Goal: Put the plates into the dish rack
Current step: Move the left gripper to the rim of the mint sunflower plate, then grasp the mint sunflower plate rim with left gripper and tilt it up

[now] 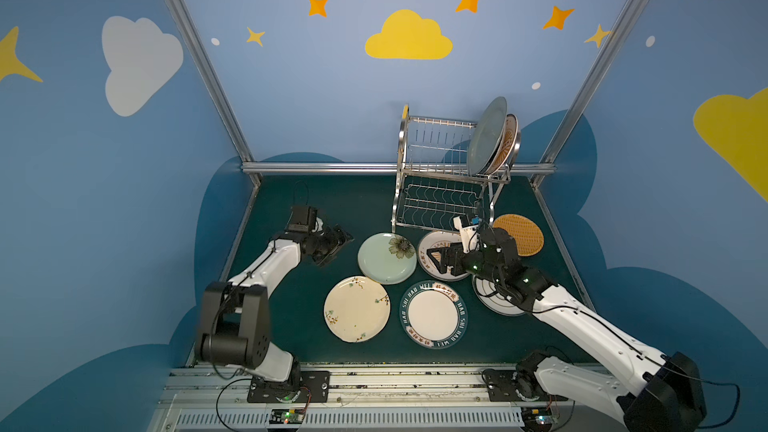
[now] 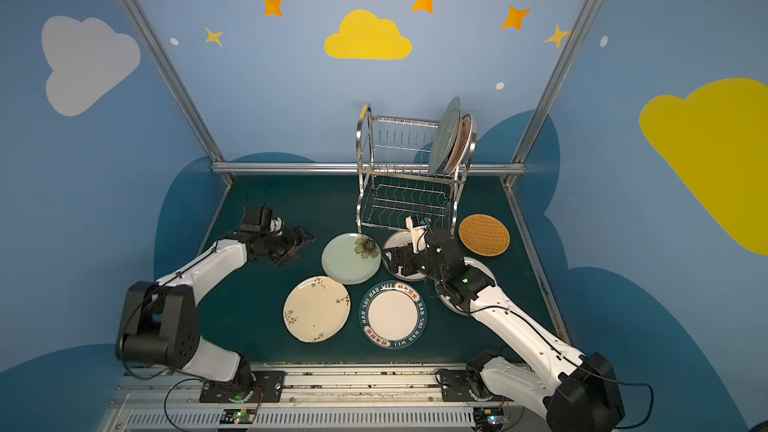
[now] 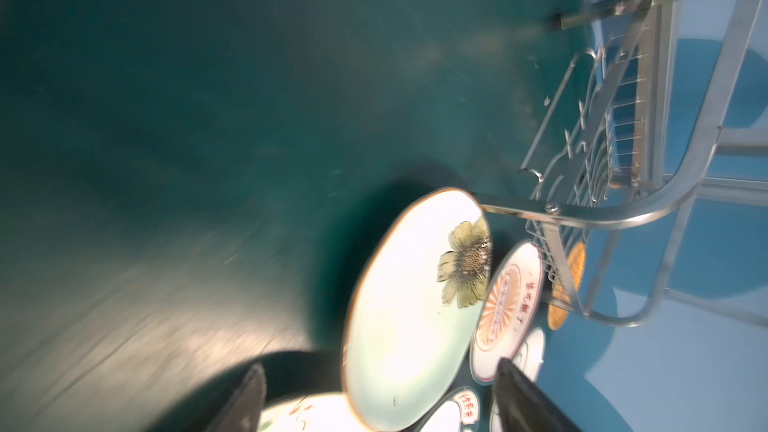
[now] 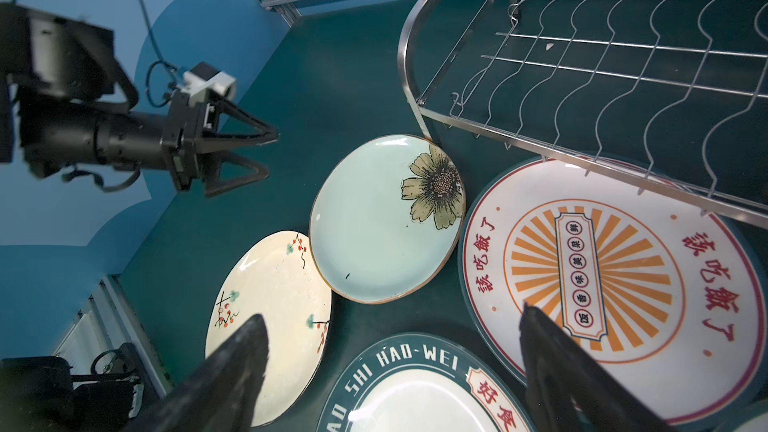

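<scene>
Blue walls painted with clouds and stars close in a dark green surface (image 1: 332, 205), with the dish rack (image 1: 436, 184) standing at its back. The right fingers (image 4: 241, 367) are spread wide and hold nothing. They hang low over the orange sunburst plate (image 4: 602, 268), one tip above its rays, and whether it touches the plate cannot be told. In the right wrist view the teal lettered plate (image 4: 415, 396) shows between those two fingers. Just past their tips lies the pale green flower plate (image 4: 374, 226), its rim lapping the edge of the cream blossom plate (image 4: 274, 317) and reaching the rack's foot. The rack's wavy lower shelf is just beside the right fingers. Behind them, under the right arm, lies a white plate with dark rings (image 1: 494, 305), and near it the orange woven plate (image 1: 519, 234). The left fingers (image 3: 519, 401) are also spread and empty, raised off the surface, with the flower plate ahead of their tips and apart from them; the left wrist view is blurred. Well beyond both pairs of fingers, two plates stand on edge at the right end of the rack's upper tier: a grey-green plate (image 1: 486, 135) and, behind it, an orange-patterned plate (image 1: 510, 143).
</scene>
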Motion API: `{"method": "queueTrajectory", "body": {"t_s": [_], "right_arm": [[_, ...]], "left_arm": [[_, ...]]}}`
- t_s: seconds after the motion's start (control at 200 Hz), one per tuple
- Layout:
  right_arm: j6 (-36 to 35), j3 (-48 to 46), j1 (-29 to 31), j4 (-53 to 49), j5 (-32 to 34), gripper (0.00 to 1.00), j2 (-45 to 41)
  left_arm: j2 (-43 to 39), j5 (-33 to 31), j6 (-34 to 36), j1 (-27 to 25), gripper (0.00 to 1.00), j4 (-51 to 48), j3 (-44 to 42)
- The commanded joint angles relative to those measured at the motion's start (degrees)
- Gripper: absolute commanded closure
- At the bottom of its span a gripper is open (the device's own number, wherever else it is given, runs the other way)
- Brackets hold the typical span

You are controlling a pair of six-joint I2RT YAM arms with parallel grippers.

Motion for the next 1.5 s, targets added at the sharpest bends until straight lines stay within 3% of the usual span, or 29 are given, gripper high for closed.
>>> {"method": "queueTrajectory", "body": {"t_s": [0.0,0.105,0.446,0.771,1.056,1.492], "right_arm": [[-0.24,-1.00,-0.37,2.49,-0.66,0.08,-0.89],[-0.29,-1.24,-0.55,2.72,-0.34,0.08,-1.16],[0.05,-1.19,-0.82,2.44,-0.47,0.08,-0.97],[0.15,-1.19,-1.06,2.49,-1.14,0.08,-1.10],[0.24,-0.98,-1.03,2.63,-1.70,0.08,-0.12],[0.25,-0.97,-1.00,2.51,-1.61,0.08,-0.09]], "left_arm": [[6.90,10.97,9.40,0.64,0.18,-2.96,5.11],[12.98,15.47,14.08,0.65,0.20,-6.76,10.50],[20.60,17.56,19.37,-0.83,0.23,-12.46,14.71],[23.56,18.92,17.75,-1.82,0.30,-9.28,13.84],[25.31,20.13,15.98,-2.43,0.46,-6.88,13.49],[26.61,19.78,15.38,-2.87,0.59,-6.07,13.22]]}}
